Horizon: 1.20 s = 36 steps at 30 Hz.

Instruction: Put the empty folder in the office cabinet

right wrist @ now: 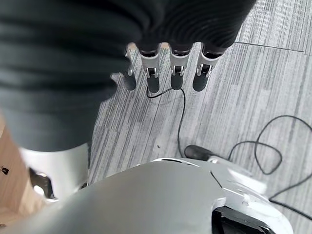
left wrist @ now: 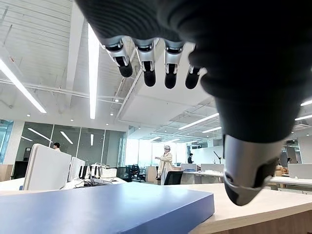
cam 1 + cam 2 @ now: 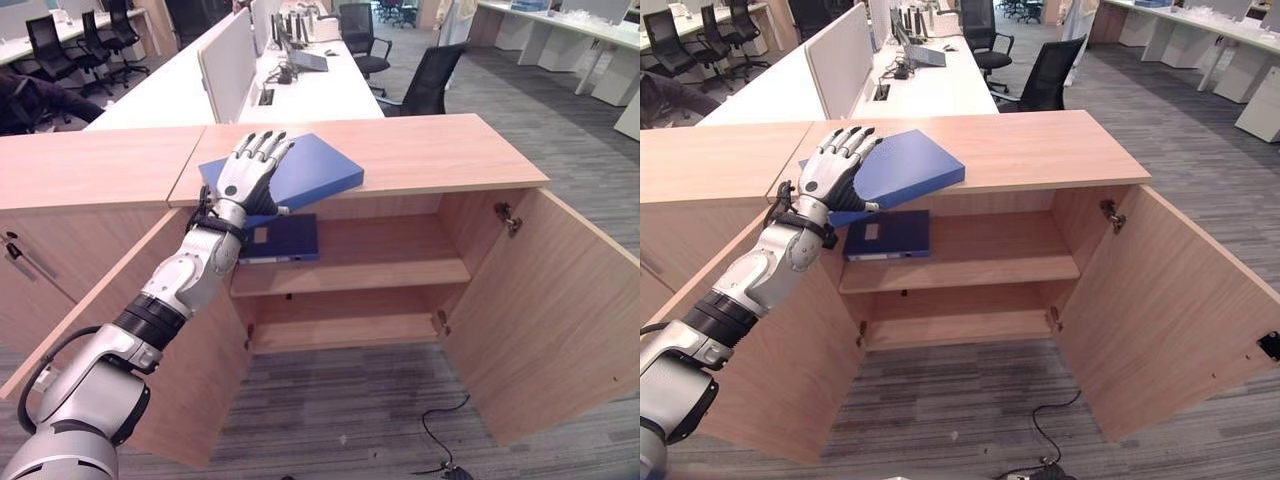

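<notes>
The blue folder (image 3: 290, 172) is lying flat on the wooden top of the cabinet (image 3: 420, 150), one corner jutting out past the front edge above the open compartment. From the head camera I am seeing my left hand (image 3: 250, 168) reaching over its near left part, fingers straight and spread, resting on or just above the cover; I cannot tell which. Both cabinet doors (image 3: 560, 310) are standing open, and a darker blue binder (image 3: 283, 240) is lying on the upper shelf (image 3: 380, 265) just below the hand. Behind the cabinet, white desks (image 3: 300, 90) and black office chairs (image 3: 425, 80) are filling the room.

In the left wrist view the fingers (image 2: 146, 68) are hanging straight above the folder (image 2: 107, 209), holding nothing, with a gap showing beneath them.

In the right wrist view my right hand (image 1: 165, 68) is pointing down at the grey carpet (image 1: 253, 73), fingers relaxed and gripping nothing.
</notes>
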{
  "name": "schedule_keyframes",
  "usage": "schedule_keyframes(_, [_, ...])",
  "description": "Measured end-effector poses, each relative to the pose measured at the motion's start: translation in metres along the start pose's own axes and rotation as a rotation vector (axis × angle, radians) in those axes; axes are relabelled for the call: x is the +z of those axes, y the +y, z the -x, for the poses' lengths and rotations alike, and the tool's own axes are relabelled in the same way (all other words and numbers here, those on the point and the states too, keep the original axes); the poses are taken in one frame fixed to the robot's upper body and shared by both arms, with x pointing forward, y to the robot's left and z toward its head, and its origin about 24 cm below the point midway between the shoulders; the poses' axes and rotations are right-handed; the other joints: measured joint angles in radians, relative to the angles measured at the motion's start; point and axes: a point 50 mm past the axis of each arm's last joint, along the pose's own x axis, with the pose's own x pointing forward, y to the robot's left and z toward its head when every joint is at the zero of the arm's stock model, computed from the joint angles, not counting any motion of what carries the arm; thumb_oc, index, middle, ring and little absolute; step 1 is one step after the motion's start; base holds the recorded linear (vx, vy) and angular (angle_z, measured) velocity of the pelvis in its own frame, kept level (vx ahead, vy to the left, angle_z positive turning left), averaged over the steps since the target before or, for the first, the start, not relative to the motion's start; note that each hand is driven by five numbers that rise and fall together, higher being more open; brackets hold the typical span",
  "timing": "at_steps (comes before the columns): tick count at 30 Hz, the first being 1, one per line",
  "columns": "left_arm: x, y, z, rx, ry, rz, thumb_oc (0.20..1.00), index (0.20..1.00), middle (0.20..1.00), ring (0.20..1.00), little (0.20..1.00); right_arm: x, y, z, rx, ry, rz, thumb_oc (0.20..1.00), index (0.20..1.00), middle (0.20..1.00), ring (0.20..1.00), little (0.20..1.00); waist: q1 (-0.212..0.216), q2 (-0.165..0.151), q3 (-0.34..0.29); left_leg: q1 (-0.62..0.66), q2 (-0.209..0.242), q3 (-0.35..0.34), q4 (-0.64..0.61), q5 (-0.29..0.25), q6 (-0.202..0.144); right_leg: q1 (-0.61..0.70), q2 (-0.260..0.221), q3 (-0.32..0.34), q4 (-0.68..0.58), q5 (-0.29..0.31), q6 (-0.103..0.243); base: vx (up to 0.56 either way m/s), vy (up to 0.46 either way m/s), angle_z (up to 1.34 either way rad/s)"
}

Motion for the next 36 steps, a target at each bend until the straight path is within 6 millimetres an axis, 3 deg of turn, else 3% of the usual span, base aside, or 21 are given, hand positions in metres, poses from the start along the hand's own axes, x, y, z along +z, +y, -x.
schedule_keyframes(6, [0.006, -0.007, -0.001, -0.026, -0.007, 0.043, 1.000, 1.000, 1.000, 1.000, 1.000, 0.000, 0.000, 0.000, -0.001, 0.003, -0.007, 1.000, 1.000, 1.000, 1.000, 1.000, -0.003, 0.002, -0.003, 0.003, 0.000, 0.004, 0.000, 0.000, 0.000, 0.000, 0.000, 0.004, 0.000, 0.000, 0.000, -0.01, 0.003, -0.02])
schedule_keyframes(15, [-0.025, -0.044, 0.012, -0.180, 0.164, -0.009, 1.000, 1.000, 1.000, 1.000, 1.000, -0.001, -0.002, 0.000, -0.005, 0.007, -0.019, 1.000, 1.000, 1.000, 1.000, 1.000, -0.025, 0.006, -0.010, 0.005, 0.001, 0.014, -0.005, -0.004, -0.001, -0.003, -0.001, 0.010, 0.001, -0.003, 0.004, 0.00, 0.000, -0.02])
schedule_keyframes(36, [-0.073, -0.062, 0.012, -0.349, 0.368, -0.305, 1.000, 1.000, 1.000, 1.000, 1.000, 0.000, -0.002, 0.000, -0.008, 0.002, -0.018, 1.000, 1.000, 1.000, 1.000, 1.000, -0.045, 0.000, -0.014, 0.005, 0.002, 0.018, 0.000, -0.008, -0.001, -0.004, -0.001, 0.012, 0.005, -0.003, 0.003, 0.00, -0.001, 0.00])
